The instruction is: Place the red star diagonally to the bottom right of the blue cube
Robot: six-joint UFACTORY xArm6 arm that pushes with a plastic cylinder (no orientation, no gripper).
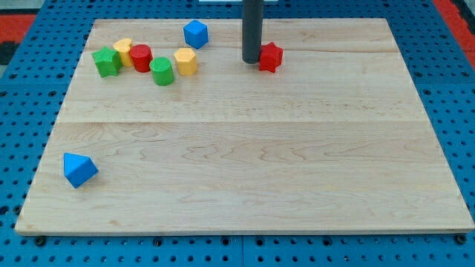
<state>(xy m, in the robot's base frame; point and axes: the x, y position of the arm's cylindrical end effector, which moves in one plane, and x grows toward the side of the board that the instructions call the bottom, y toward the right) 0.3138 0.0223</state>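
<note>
The red star [271, 57] lies near the view's top, right of centre. My tip [251, 60] stands just left of it, touching or nearly touching its left side. The blue cube [195, 33] sits up and to the left of the tip, near the board's top edge. The red star is to the right of and slightly below the blue cube, about a hundred pixels away.
A cluster sits at the view's top left: a green star [107, 61], a yellow block [123, 52], a red cylinder [141, 57], a green cylinder [162, 71] and a yellow hexagonal block [185, 61]. A blue triangular block [79, 169] lies at the lower left. The wooden board [245, 148] rests on a blue pegboard.
</note>
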